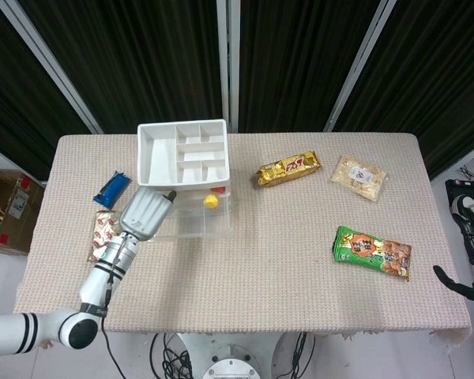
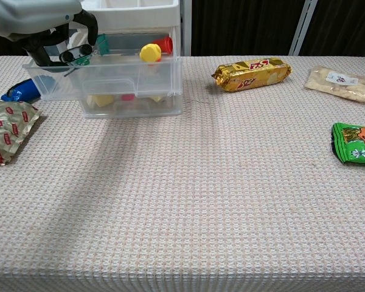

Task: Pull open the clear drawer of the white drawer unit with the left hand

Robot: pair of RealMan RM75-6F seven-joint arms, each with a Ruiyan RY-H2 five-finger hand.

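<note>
The white drawer unit (image 1: 183, 152) stands at the table's back left, its top tray divided into compartments. Its clear drawer (image 2: 109, 80) is pulled out toward me, with a yellow toy (image 2: 149, 53) and a red piece (image 2: 164, 44) inside. My left hand (image 1: 144, 212) sits over the drawer's left end. Its dark fingers (image 2: 74, 55) curl down over the rim, behind the clear front wall. My right hand (image 1: 472, 251) hangs off the table's right edge, fingers apart and holding nothing.
A blue packet (image 1: 112, 187) and a red-dotted foil packet (image 2: 6, 131) lie left of the unit. A gold snack bar (image 2: 252, 73), a pale packet (image 2: 340, 82) and a green packet (image 1: 371, 252) lie on the right half. A cardboard box (image 1: 4, 209) sits on the floor at left.
</note>
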